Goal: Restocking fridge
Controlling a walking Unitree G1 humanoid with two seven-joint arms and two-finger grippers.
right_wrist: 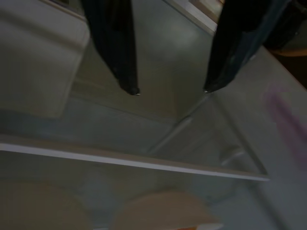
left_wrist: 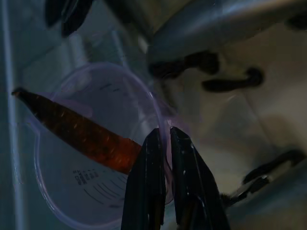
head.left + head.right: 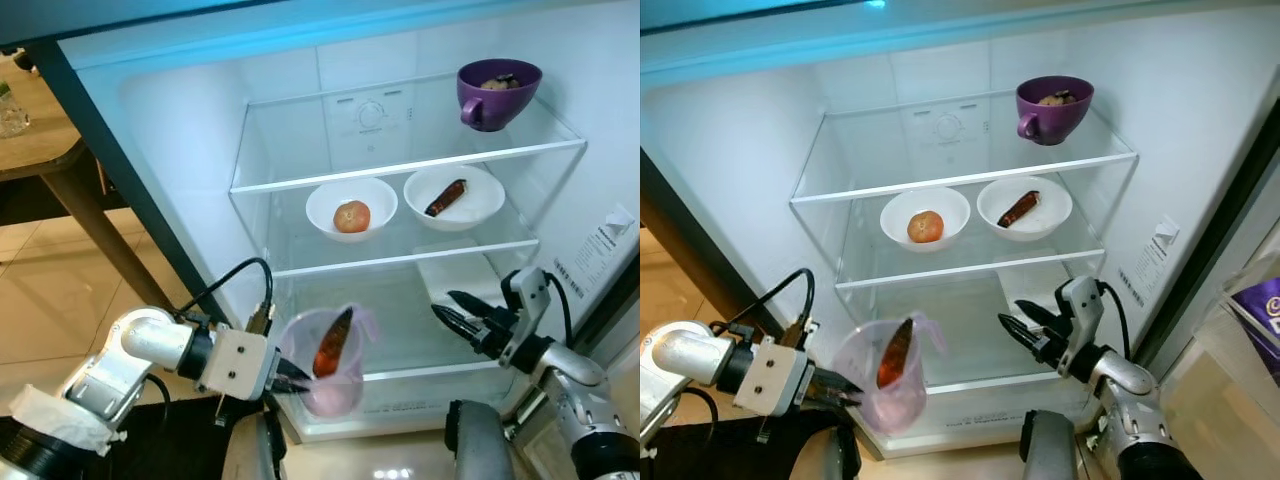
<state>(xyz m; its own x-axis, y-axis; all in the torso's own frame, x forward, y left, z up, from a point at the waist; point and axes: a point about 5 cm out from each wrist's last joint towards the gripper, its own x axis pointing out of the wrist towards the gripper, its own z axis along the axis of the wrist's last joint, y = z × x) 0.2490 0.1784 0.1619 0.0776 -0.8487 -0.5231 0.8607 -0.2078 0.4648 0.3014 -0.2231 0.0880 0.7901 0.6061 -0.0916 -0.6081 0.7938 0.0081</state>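
A clear purple-tinted measuring cup (image 3: 330, 365) with a reddish-brown sweet potato (image 3: 333, 342) standing in it hangs in front of the fridge's bottom shelf (image 3: 420, 330). My left gripper (image 3: 290, 378) is shut on the cup's rim; the left wrist view shows both fingers (image 2: 154, 187) pinching the rim of the cup (image 2: 96, 143). To the right, at the bottom shelf's level, my right gripper (image 3: 447, 306) is open with nothing in it.
The middle shelf holds a white bowl (image 3: 351, 207) with an apple and a white bowl (image 3: 455, 196) with a brown piece of food. A purple mug (image 3: 497, 92) stands on the top shelf. A wooden table (image 3: 40, 140) stands left of the open fridge.
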